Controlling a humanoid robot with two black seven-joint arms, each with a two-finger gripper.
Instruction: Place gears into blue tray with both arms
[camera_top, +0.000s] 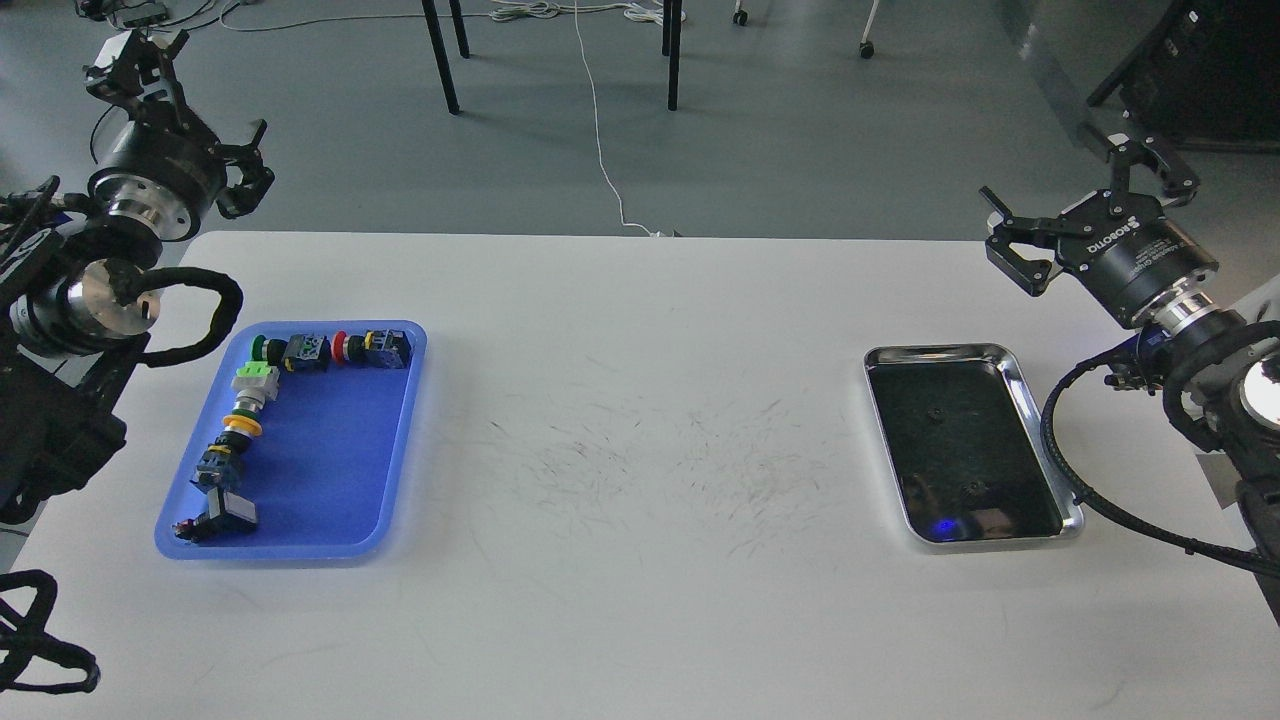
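The blue tray (330, 510) lies on the left of the white table and holds an L-shaped row of coloured push-button switches (262, 385). Nothing rests on the dark bottom of the steel tray (1015, 400) at the right. My left gripper (215, 90) hangs open above the table's far left corner, behind the blue tray. Beyond the steel tray's far right corner, my right gripper (1050, 170) is raised and open. Neither holds anything.
The scuffed table middle (640, 450) lies between the two trays. Black cables loop from both arms near the table's left (200, 310) and right (1060, 440) edges. Table legs and a white cord (600, 130) stand on the floor beyond.
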